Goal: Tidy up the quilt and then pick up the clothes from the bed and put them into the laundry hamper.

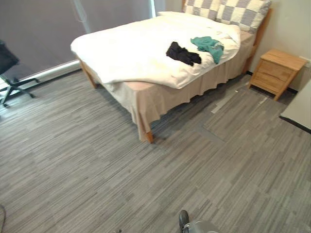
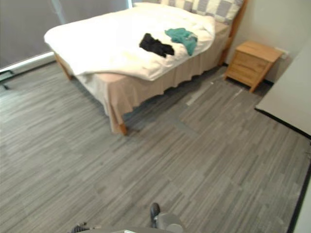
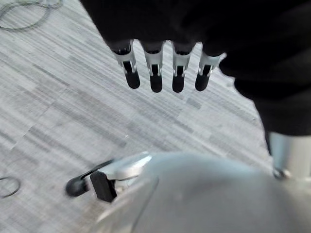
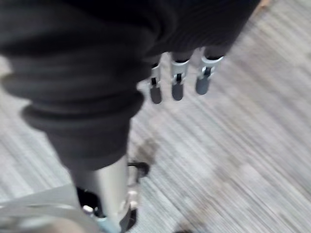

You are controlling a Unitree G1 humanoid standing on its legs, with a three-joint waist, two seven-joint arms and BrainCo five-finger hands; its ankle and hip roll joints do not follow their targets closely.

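Across the grey striped floor (image 1: 146, 184), well apart from the robot, stands the bed (image 1: 160, 92) with its white quilt (image 1: 131, 48) spread over the top, one corner hanging rumpled past the foot so that the beige skirt shows beneath. Two pieces of clothing lie on the quilt toward the pillow end: a black garment (image 1: 183, 53) and, just beside it on the headboard side, a teal garment (image 1: 209, 46). They sit near the edge of the bed that faces the wooden nightstand (image 1: 276, 71). Checked pillows (image 1: 228, 12) lean against the headboard, and an office chair (image 1: 9, 73) stands off by the window.

Both hands hang low over bare floor, holding nothing. The left hand (image 3: 155, 68) shows its fingers straight and spread in a row, relaxed; the right hand (image 4: 177, 80) likewise has its fingers hanging loose and apart.

From where the robot stands, the bed lies ahead and runs diagonally away, foot corner nearest, headboard farthest. The clothes are up and to the right, so I would judge the right hand the nearer one once the robot has walked in along the nightstand side. I see no laundry hamper from here.
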